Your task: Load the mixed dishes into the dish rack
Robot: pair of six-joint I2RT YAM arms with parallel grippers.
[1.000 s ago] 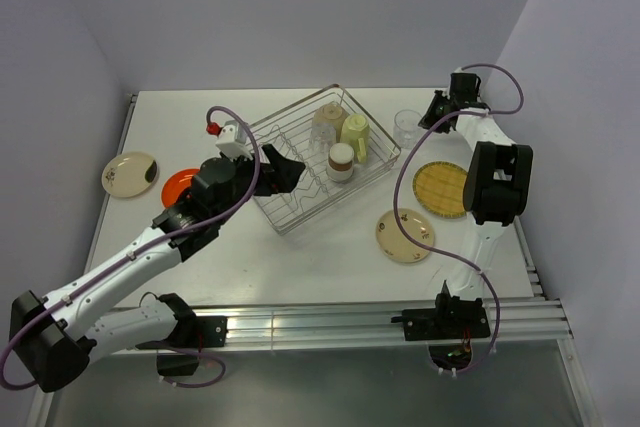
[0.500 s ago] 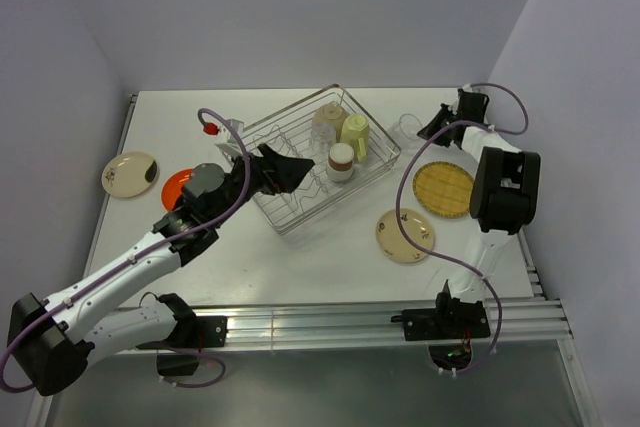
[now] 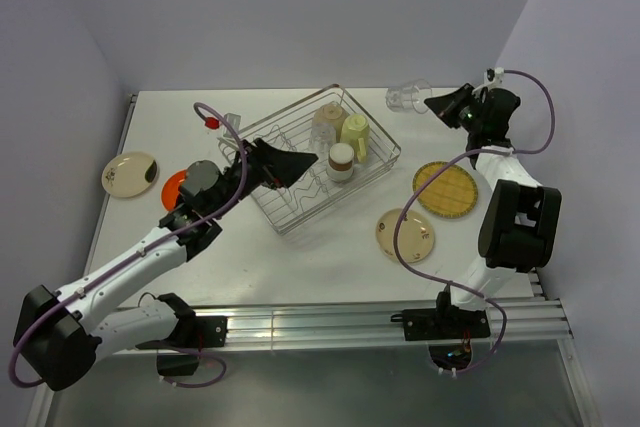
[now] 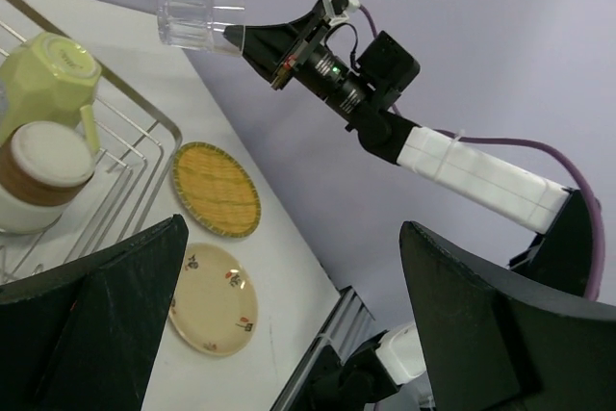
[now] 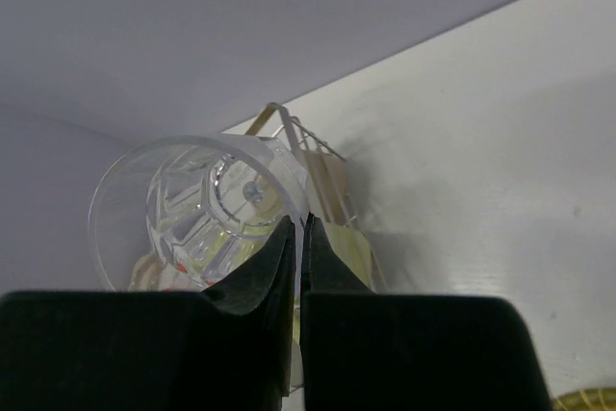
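Treat the right gripper (image 3: 437, 104) as clenched on the rim wall of the clear glass (image 3: 405, 97), with the glass lifted on its side above the table, just beyond the far-right corner of the dish rack (image 3: 340, 196). Carry it inward over that corner, passing clear of the pale-green mug (image 3: 355, 132) and the brown-and-white cup (image 3: 341, 159) standing in the far-right part of the rack. Turn the wrist to bring the mouth downward before lowering. Expect so thin a pinch to slip on smooth glass, so move slowly. Release only once seated on the wires. Stay clear of the left gripper (image 3: 290, 162), spread wide over the rack's near-left part.
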